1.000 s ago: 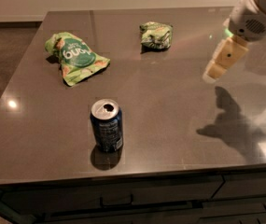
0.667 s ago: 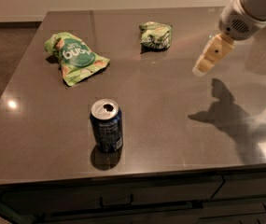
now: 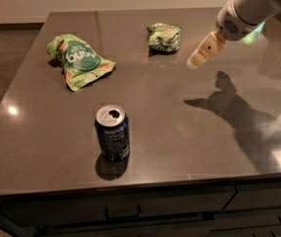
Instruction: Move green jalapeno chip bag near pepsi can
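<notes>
The green jalapeno chip bag (image 3: 164, 37) is a small crumpled dark-green bag lying at the back middle of the dark counter. The pepsi can (image 3: 112, 133) stands upright near the front, left of centre, with its silver top showing. My gripper (image 3: 195, 59) hangs in the air at the upper right, its cream-coloured fingers pointing down-left. It is to the right of the chip bag, apart from it and holding nothing.
A larger bright light-green bag (image 3: 78, 59) with white lettering lies at the back left. The counter (image 3: 189, 132) has its front edge near the bottom, with drawers below. The arm's shadow falls on the right part of the counter.
My gripper has moved left, toward the back and slightly down, closer to the small dark-green bag. The bags and the can have not moved.
</notes>
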Action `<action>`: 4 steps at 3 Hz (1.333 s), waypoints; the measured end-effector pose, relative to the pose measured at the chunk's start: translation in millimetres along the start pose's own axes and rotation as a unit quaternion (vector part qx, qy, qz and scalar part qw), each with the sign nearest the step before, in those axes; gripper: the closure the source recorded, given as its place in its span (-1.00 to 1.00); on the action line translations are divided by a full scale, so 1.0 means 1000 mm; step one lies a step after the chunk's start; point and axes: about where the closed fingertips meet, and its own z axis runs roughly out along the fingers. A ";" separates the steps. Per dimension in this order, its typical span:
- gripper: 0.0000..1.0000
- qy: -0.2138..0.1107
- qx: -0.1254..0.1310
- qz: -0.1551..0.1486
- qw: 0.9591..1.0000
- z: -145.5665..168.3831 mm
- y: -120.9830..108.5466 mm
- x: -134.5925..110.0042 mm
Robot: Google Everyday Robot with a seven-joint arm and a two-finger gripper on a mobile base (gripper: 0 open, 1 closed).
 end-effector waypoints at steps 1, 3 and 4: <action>-1.00 -0.031 0.003 0.018 0.999 0.023 -0.009 -0.016; -1.00 -0.093 0.009 0.060 0.994 0.075 -0.034 -0.056; -1.00 -0.093 0.009 0.060 0.994 0.075 -0.034 -0.056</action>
